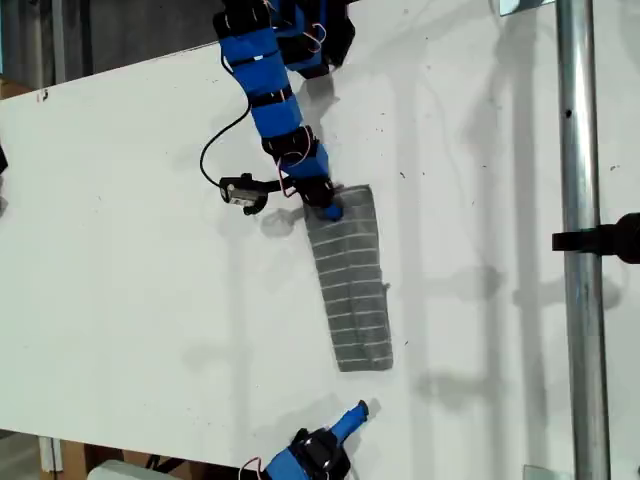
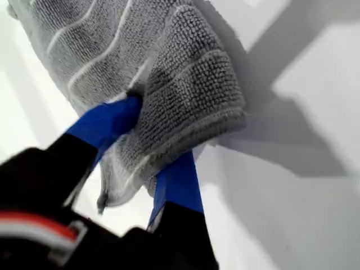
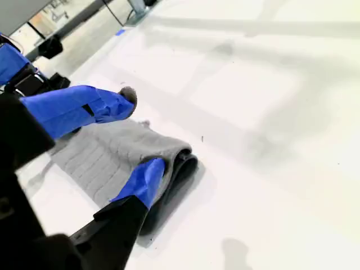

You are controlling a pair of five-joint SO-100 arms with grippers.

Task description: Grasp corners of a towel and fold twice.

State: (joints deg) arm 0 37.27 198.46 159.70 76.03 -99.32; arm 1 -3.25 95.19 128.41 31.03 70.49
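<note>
Grey cloth: the towel (image 1: 352, 280) is a grey terry piece with thin white stripes, folded into a long narrow strip on the white table (image 1: 130, 230), a little toward the exterior view's right of the middle.
Lie of the strip: it runs from the upper middle of the exterior view down toward the lower edge, slanting slightly to that view's right as it goes.
Held end: the upper end of the strip is bunched and gripped; in the first wrist view the folded corner (image 2: 216, 98) curls over between the two blue fingers.
My first gripper (image 2: 152, 143): clamped on that bunched end of the towel, one blue finger (image 2: 107, 121) pressed into the pile on one side, the other under the fold; in the exterior view it reaches down from the top edge (image 1: 325, 203).
Free end: the lower end (image 1: 365, 352) lies flat on the table, apart from any gripper.
My second gripper (image 3: 138, 135): jaws spread wide, holding nothing; the towel's near end lies on the table beyond them in the second wrist view. In the exterior view it sits at the bottom edge (image 1: 355, 415), near the free end but not touching it.
Surroundings: a metal pole (image 1: 583, 230) stands along the exterior view's right side.
</note>
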